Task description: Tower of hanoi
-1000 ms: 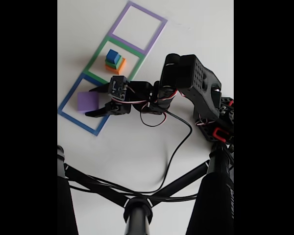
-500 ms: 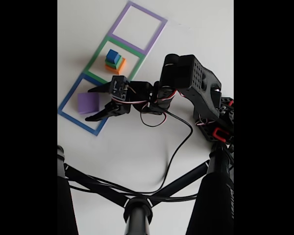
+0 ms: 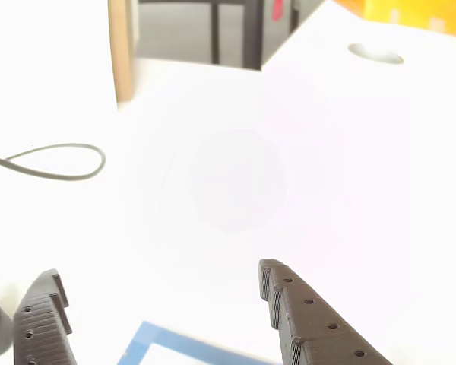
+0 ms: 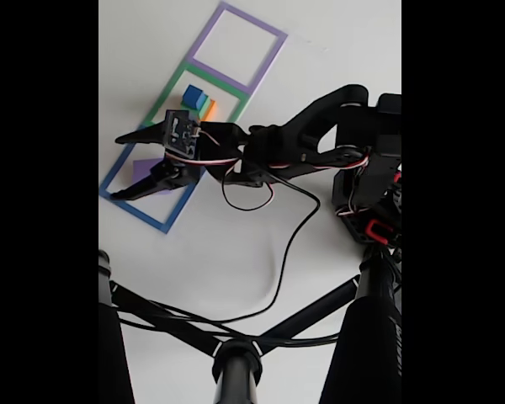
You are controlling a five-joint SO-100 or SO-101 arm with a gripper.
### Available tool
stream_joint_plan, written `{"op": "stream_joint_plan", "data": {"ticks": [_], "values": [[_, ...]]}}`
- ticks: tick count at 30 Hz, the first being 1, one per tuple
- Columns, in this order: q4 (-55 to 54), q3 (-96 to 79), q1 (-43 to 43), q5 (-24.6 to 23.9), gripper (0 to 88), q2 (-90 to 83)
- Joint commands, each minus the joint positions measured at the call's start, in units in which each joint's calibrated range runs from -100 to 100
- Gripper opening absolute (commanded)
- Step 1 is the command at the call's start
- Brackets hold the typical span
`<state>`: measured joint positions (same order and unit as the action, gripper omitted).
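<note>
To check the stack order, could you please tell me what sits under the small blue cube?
In the fixed view, the blue cube sits atop the stack in the green outline. An orange-yellow block shows beside and below it; the arm covers the lower layers.

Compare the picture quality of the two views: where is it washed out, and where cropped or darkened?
Other view: badly overexposed, the table bleached to near featureless white, the claw tips dark against it. Fixed view: black bars at both sides, even lighting, block colours readable, the purple block partly hidden by the claw.
</note>
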<state>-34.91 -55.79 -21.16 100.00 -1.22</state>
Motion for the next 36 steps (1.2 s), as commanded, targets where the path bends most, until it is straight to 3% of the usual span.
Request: {"op": "stream_joint_plan", "data": {"ticks": [1,4,13,17,29,36], "values": [[19.7,3.7,-0.1,0.0,12.1,-18.8],[38.6,8.0,-0.4,0.0,0.4,-29.3],[90.4,35.2,3.7,0.0,0.1,-42.2],[107.1,49.7,7.7,0.0,0.1,-41.8],[120.0,58.2,21.4,0.0,0.1,-42.4],[113.9,45.7,25.2,0.0,5.9,-47.7]]}}
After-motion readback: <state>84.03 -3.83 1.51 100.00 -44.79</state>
